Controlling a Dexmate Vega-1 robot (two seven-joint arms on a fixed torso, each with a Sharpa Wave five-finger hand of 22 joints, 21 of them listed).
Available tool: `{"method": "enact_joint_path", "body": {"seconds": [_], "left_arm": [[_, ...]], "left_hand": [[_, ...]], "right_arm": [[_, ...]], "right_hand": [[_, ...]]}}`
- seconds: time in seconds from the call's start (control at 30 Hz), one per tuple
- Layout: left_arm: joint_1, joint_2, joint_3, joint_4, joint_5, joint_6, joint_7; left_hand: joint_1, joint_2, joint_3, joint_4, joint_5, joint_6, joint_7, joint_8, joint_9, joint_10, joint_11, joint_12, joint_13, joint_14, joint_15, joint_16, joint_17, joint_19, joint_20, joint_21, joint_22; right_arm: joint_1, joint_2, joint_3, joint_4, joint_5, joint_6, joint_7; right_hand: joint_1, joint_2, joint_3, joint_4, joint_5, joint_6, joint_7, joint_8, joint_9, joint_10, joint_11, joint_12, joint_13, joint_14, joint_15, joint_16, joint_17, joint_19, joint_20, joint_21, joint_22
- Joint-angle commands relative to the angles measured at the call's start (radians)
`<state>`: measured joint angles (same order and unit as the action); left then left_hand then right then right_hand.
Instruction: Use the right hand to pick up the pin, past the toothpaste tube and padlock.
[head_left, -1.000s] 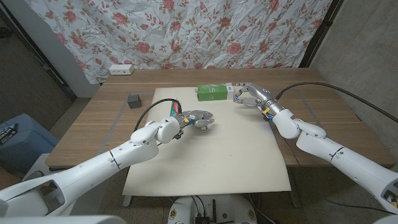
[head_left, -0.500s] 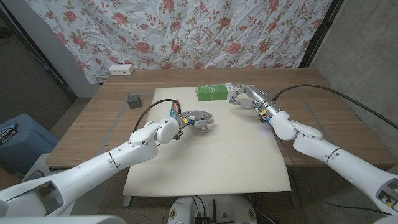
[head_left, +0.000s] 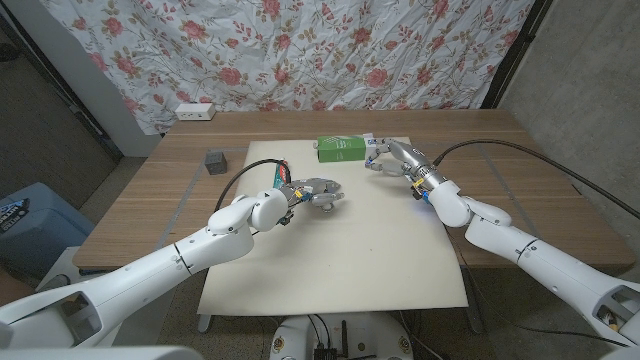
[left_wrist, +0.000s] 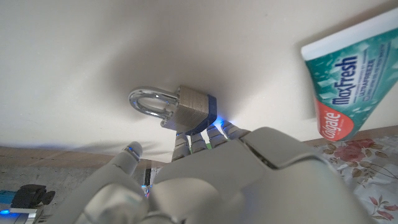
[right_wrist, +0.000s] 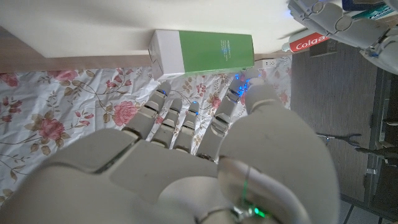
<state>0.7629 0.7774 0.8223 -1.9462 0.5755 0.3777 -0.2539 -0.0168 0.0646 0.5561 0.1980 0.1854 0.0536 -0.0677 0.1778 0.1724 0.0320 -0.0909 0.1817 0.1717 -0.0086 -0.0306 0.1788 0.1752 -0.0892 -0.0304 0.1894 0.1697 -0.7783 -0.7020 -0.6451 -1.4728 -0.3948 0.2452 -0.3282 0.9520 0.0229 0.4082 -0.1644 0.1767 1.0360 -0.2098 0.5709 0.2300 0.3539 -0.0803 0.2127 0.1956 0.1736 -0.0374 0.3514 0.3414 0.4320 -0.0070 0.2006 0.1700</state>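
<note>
The padlock (left_wrist: 177, 109) lies on the cream mat (head_left: 340, 250) with my left hand's (head_left: 318, 189) fingertips (left_wrist: 214, 132) touching its blue-edged body, thumb apart. The toothpaste tube (left_wrist: 351, 78) lies beside my left wrist, seen as a tube (head_left: 281, 176) in the head view. My right hand (head_left: 396, 156) hovers at the mat's far right corner, fingers spread and bent toward the end of a green and white box (head_left: 340, 149); the box (right_wrist: 202, 53) lies just past its fingertips (right_wrist: 186, 121). I see nothing between those fingers. I cannot make out a pin.
A small grey cube (head_left: 214, 160) sits on the wooden table (head_left: 150, 190) at the left. A white power strip (head_left: 194, 112) lies at the far left edge. A floral curtain (head_left: 320, 50) hangs behind. A black cable (head_left: 530, 150) trails from my right arm.
My right hand has slid nearer to me and to the left, near the end of the green box. The left hand and padlock have not moved.
</note>
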Motion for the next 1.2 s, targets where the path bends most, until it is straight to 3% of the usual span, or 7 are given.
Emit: {"method": "enact_joint_path", "body": {"seconds": [0.03,1.2], "left_arm": [[-0.004,0.000,0.000,0.004,-0.010,-0.007,-0.009],[-0.013,0.008,-0.001,-0.008,-0.036,0.006,-0.026]], "left_hand": [[-0.006,0.105,-0.005,0.000,0.007,0.010,0.003,0.006,0.002,0.004,0.003,0.008,0.001,0.010,-0.054,0.008,0.003,0.003,-0.136,0.004,0.005],[-0.011,0.108,-0.034,0.004,0.008,0.039,-0.007,0.010,0.001,0.008,0.002,0.008,0.000,0.006,-0.060,0.006,0.004,0.011,-0.123,0.009,0.007]], "right_arm": [[0.014,0.022,-0.024,0.040,-0.003,0.003,0.002],[0.032,0.057,-0.081,0.123,-0.026,-0.006,-0.041]], "right_hand": [[0.006,0.004,-0.003,0.000,0.004,0.019,-0.013,0.008,0.003,0.003,0.001,0.001,0.003,0.008,-0.020,0.006,0.003,-0.001,0.008,-0.003,0.004],[0.007,0.003,-0.007,0.001,0.004,0.020,-0.013,0.004,0.001,0.004,0.003,-0.002,0.003,0.005,-0.016,0.005,0.007,-0.001,0.008,-0.002,0.004]]}}
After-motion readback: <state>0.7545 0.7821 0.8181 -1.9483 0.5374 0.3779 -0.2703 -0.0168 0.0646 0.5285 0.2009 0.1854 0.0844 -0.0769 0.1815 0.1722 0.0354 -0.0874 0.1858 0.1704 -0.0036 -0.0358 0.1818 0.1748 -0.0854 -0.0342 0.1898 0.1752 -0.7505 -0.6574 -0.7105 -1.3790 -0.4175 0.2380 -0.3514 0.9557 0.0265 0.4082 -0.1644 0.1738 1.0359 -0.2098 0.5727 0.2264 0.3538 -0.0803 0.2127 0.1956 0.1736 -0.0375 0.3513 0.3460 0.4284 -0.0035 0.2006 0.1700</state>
